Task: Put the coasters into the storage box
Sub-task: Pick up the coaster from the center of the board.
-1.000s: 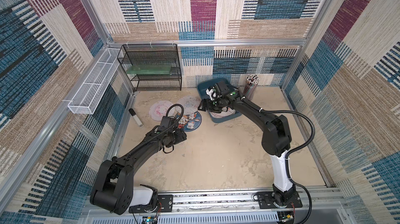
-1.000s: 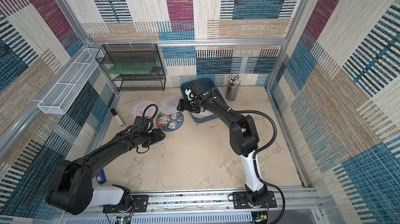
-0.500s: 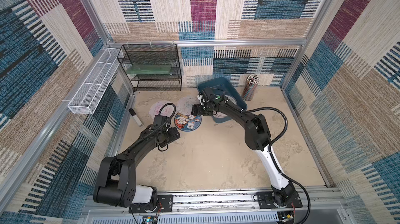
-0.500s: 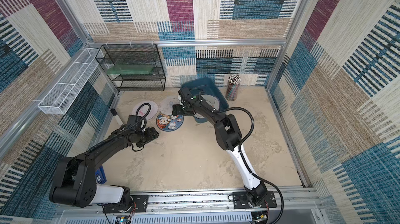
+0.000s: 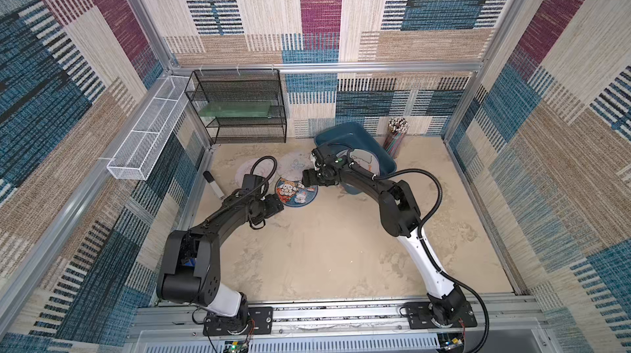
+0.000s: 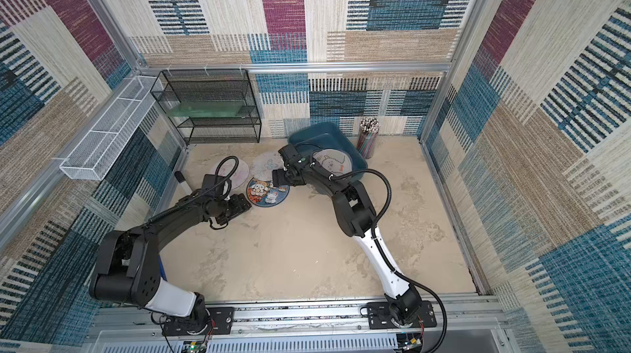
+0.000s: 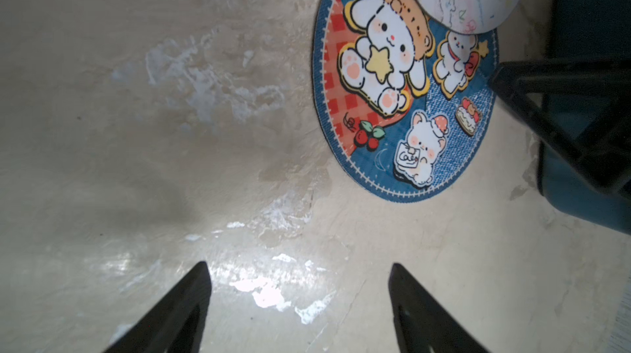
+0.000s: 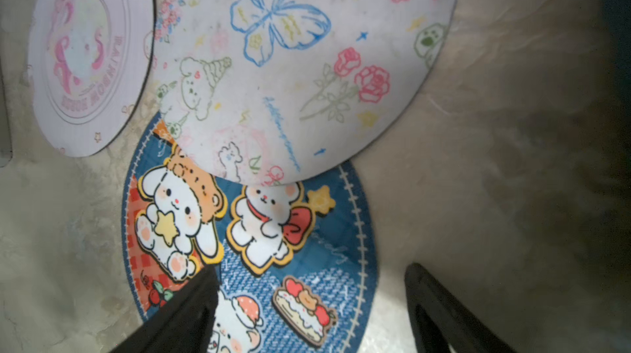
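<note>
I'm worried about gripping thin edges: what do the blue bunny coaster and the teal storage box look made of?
Blue bunny coaster: probably a thin fabric-faced or rubbery mat, matte; flat, printed surface, thin dark edge. Storage box: likely moulded plastic, smooth with slight sheen; even teal colour, rounded corners.

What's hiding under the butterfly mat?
The blue bunny coaster pokes out from under the butterfly mat. Part of it is covered, so the rest of its picture, and anything else underneath, can't be seen.

Four coasters [image 5: 296, 191] in view — one storage box [image 5: 345, 134]
</note>
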You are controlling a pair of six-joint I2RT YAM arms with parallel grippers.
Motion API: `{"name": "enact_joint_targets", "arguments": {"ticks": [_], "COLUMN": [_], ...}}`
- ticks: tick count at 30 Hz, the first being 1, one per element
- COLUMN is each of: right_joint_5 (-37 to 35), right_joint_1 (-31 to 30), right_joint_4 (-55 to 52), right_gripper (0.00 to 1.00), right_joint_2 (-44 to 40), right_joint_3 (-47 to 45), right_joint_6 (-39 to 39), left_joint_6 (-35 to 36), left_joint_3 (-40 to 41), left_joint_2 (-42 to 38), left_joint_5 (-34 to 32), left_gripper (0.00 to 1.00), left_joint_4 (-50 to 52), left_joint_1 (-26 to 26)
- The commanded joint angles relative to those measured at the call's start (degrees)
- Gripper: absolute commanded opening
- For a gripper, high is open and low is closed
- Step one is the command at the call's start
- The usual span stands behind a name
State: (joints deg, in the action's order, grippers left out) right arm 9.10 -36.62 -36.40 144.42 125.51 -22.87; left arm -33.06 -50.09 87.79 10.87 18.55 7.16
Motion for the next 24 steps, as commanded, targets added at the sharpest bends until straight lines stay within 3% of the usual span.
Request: {"name": "enact_joint_targets", "arguments": {"ticks": [1, 13, 24], "right_joint_5": [4.9, 12.2, 5.9], "right_joint_1": [-1.1, -4.6, -3.1], "right_joint_4": [0.3, 5.1, 3.5], "right_gripper": [0.87, 0.86, 0.87], "right_joint_2": [0.1, -9.1, -13.9], "right_joint_3": [-1.4, -13.9, -14.9], "right_joint_6": [-2.3, -4.6, -4.8], "left_joint_6": [1.2, 2.6, 6.0], "left_joint_3": [-1.0, -0.6, -7.2], "left_joint_2": [0.8, 0.8, 7.1], "left_joint_5": [0.8, 1.2, 2.4], "left_gripper": [0.81, 0.81, 0.79], "left_joint_4": [-1.3, -1.3, -3.2], "left_joint_1": [-0.5, -3.7, -4.8]}}
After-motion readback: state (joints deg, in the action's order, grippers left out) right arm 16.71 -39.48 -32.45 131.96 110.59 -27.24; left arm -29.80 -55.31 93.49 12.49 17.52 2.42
